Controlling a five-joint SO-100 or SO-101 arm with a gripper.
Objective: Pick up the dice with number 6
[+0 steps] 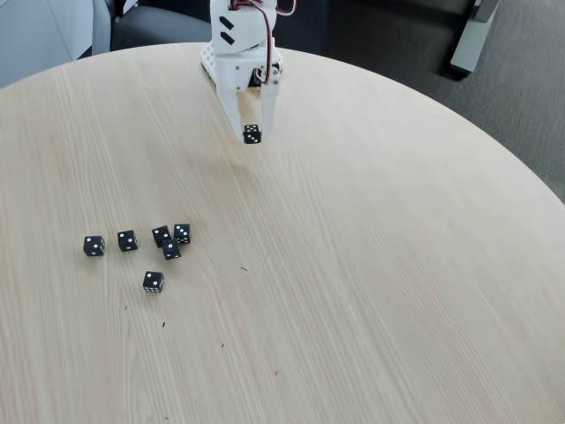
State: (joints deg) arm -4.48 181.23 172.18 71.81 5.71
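Note:
My white gripper (pixel 252 138) hangs at the far side of the round table, fingers pointing down and shut on a small black die (pixel 252 133) with white pips. The die sits between the fingertips, and its shadow falls on the wood just below and to the left. The face towards the fixed view carries several pips, too small to count, so I cannot confirm that it is the dice with number 6.
Several more black dice lie in a loose group at the left of the light wooden table (pixel 371 265), from one (pixel 94 246) at the far left to a single one (pixel 154 282) nearest the front. Dark floor lies beyond the table's far edge.

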